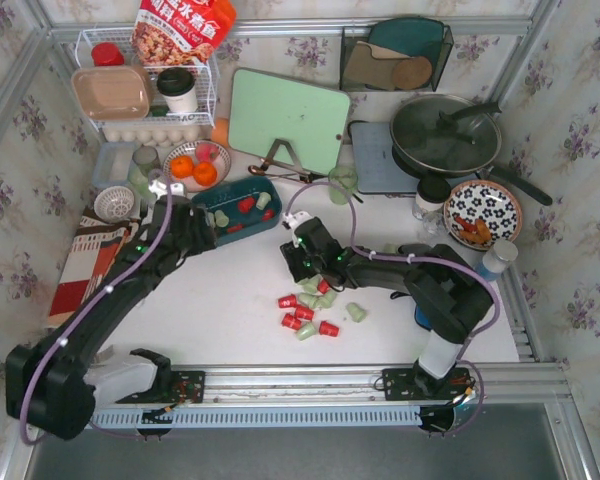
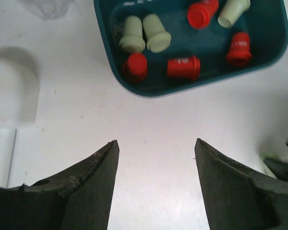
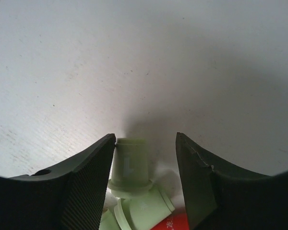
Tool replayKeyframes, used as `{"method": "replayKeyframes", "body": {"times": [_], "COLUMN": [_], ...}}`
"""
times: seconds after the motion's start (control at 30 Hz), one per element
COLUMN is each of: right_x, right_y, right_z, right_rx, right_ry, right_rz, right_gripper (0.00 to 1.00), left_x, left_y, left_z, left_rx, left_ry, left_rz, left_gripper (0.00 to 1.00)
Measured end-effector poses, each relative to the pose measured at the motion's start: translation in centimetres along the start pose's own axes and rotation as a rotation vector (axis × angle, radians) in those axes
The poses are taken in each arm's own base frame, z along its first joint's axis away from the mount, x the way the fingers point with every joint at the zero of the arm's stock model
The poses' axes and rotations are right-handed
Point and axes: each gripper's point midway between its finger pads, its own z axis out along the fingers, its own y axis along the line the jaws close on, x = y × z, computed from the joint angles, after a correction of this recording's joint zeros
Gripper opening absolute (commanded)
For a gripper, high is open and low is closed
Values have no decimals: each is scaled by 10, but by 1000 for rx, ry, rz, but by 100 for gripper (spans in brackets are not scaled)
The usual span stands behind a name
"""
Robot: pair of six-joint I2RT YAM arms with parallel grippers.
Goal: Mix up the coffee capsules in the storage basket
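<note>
Looks like a mock kitchen set up as a robot test cell. Holds kitchen gear on a white table: lidded pan, green cutting board, patterned plate, wire rack, eggs, oranges, snack bag. Gives away the staging with floral wallpaper on flat panels, a metal frame, and left arm and right arm bolted to a rail.

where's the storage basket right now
In the top view, left of centre, the storage basket sits just beyond the left gripper, near the bowl of oranges.
</note>
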Motion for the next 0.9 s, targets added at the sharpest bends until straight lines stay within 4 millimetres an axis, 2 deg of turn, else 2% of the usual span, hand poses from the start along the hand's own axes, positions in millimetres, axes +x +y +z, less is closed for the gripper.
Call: {"method": "replayKeyframes", "body": {"times": [0.13, 0.27, 0.5, 0.6, 0.7, 0.8, 0.9], "right_x": [10, 16, 15, 12, 1, -20, -51], "right_y": [6, 5, -1, -2, -1, 4, 9], "right_z": [9, 13, 14, 13, 13, 13, 14], "right_rx": [-2, 15, 45, 59, 66, 60, 63], "right_ry": [55, 86, 90, 95, 80, 38, -26], "right_rz": [-40, -64, -81, -83, -76, -48, -17], "right_gripper": [56, 48, 31, 28, 27, 28, 29], "left_x": [10, 16, 27, 32, 42, 61, 72], "left_y": [4, 9, 19, 20, 22, 30, 35], "left_z": [-29, -57, -88, -93, -91, -82, -73], "left_rx": [44, 75, 92, 109, 115, 96, 84], "left_ry": [0, -12, -17, -18, -16, 13, 27], "left_rz": [-10, -15, -9, -10, -9, -5, -2], "left_gripper": [67, 67, 67, 67, 67, 67, 67]}}
